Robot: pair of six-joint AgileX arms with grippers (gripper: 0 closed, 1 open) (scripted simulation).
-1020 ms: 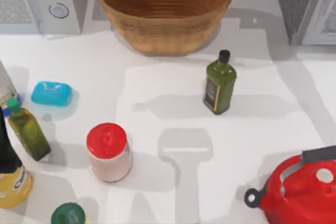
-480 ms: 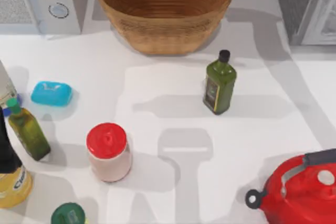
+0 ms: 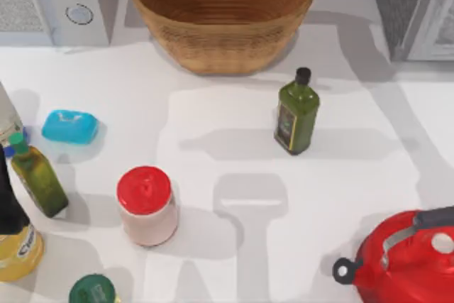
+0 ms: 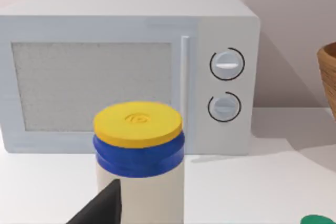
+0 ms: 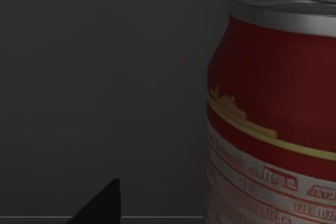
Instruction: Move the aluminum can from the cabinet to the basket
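Since a second ago the red kettle (image 3: 411, 260) at the table's (image 3: 213, 111) lower right has slid a little lower in the top view, while everything else keeps its place. At the right wrist camera the can (image 5: 273, 108) stands upright and very close, silver top above a red side with pale lettering lower down, against a dark grey wall that is probably the inside of the cabinet (image 3: 415, 8) at the top right corner. One dark fingertip (image 5: 100, 203) of the right gripper shows near the can and apart from it; I cannot tell how wide that gripper stands or whether it has hold of anything. The basket (image 3: 223, 12) sits at the table's far middle, well apart from the cabinet.

At the left wrist camera a white jar (image 4: 139, 161) with a yellow lid stands in front of the microwave (image 4: 126, 72), with one fingertip (image 4: 102, 208) of the left gripper just beside it; how far it is open I cannot tell either. On the table stand a green bottle (image 3: 296, 113), a red-lidded jar (image 3: 147, 205) and a blue soap bar (image 3: 69, 126).
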